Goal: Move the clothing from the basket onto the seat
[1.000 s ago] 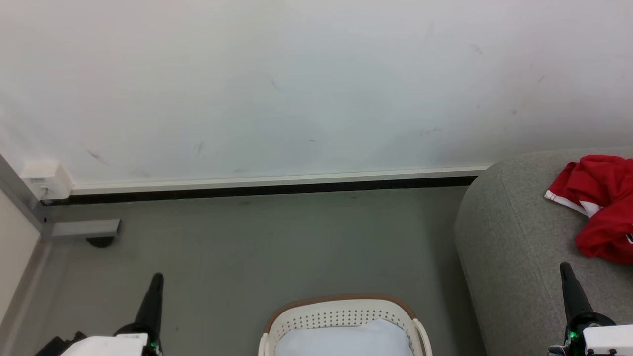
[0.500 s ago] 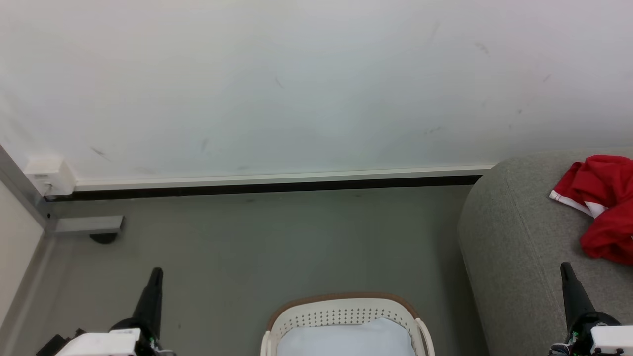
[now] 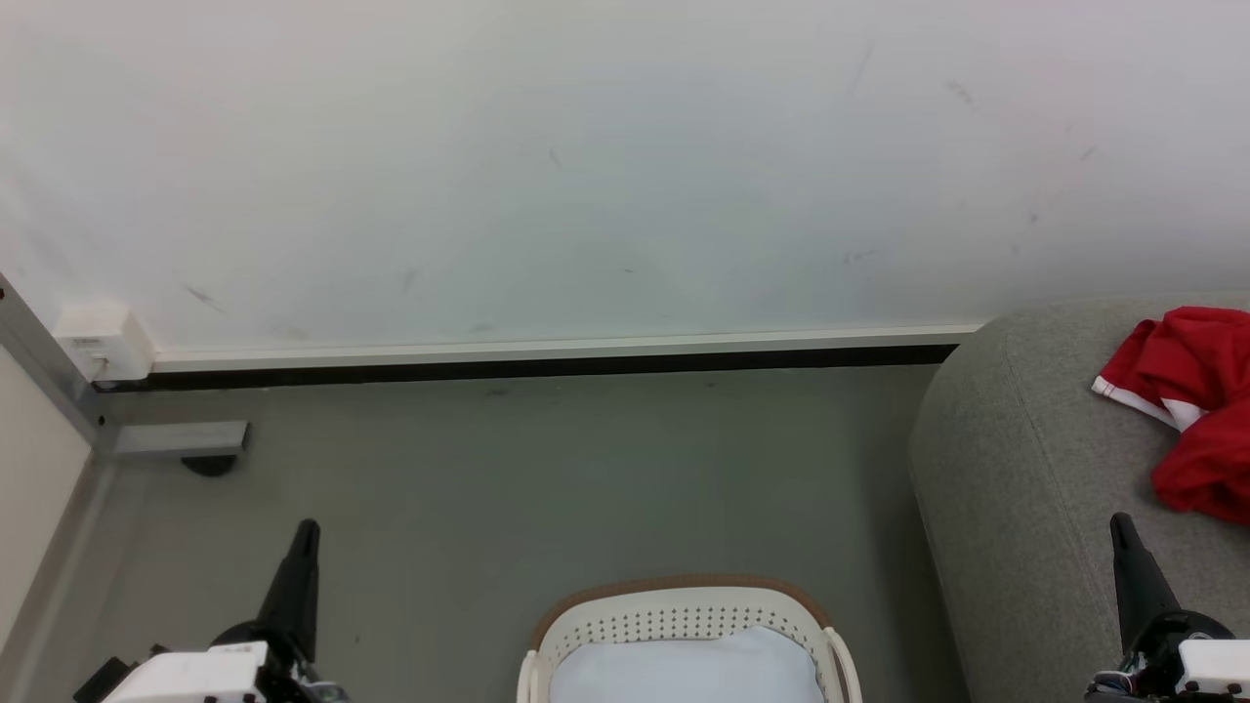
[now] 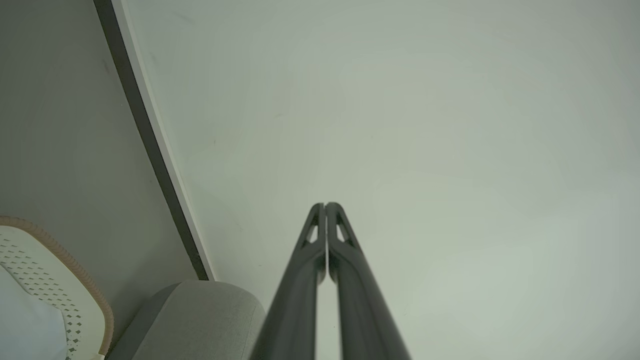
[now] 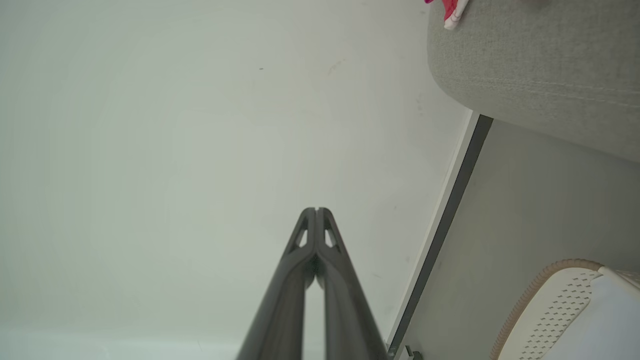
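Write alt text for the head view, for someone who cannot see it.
Red clothing lies crumpled on the grey seat at right; the white basket at bottom centre holds a pale pad. The left tool and right tool, both shut and empty, point up from the lower corners.

The basket (image 3: 674, 617) sits on the floor (image 3: 547, 469), out from the wall (image 3: 586, 176), with a pad (image 3: 684, 674) lying in it. The seat (image 3: 1016, 488) stands just beside the basket on the robot's right and runs back toward the wall. The clothing (image 3: 1196, 391) lies on the seat, well apart from the basket. The left gripper (image 3: 307, 532) hangs over the floor left of the basket. The right gripper (image 3: 1119, 522) hangs over the seat, before the clothing.
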Robot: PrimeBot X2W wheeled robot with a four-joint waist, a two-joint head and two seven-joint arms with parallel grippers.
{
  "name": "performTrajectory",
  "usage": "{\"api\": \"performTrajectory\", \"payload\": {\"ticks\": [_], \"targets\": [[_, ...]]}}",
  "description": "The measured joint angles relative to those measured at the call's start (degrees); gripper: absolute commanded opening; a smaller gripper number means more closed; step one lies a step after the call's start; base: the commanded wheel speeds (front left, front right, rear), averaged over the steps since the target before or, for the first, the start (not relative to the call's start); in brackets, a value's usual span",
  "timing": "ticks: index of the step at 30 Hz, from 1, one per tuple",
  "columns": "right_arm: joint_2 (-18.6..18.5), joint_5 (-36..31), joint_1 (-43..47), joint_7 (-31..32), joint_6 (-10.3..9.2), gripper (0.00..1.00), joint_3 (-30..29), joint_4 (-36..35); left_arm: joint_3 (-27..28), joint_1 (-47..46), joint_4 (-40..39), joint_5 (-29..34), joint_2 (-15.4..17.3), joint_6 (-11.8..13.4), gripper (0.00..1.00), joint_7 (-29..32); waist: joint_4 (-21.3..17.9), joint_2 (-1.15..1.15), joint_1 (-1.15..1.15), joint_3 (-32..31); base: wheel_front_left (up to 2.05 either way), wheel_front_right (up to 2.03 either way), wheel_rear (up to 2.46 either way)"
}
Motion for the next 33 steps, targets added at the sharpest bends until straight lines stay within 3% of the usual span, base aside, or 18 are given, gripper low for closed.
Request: {"api": "performTrajectory", "payload": {"ticks": [33], "targets": [[0.08,-0.02,0.0,0.21,0.0,0.0,-0.16,0.02,0.01,-0.01,0.01,-0.01,0.01,-0.01,0.0,0.0,-0.01,0.0,0.0,0.0,0.0,0.0,0.0]]}}
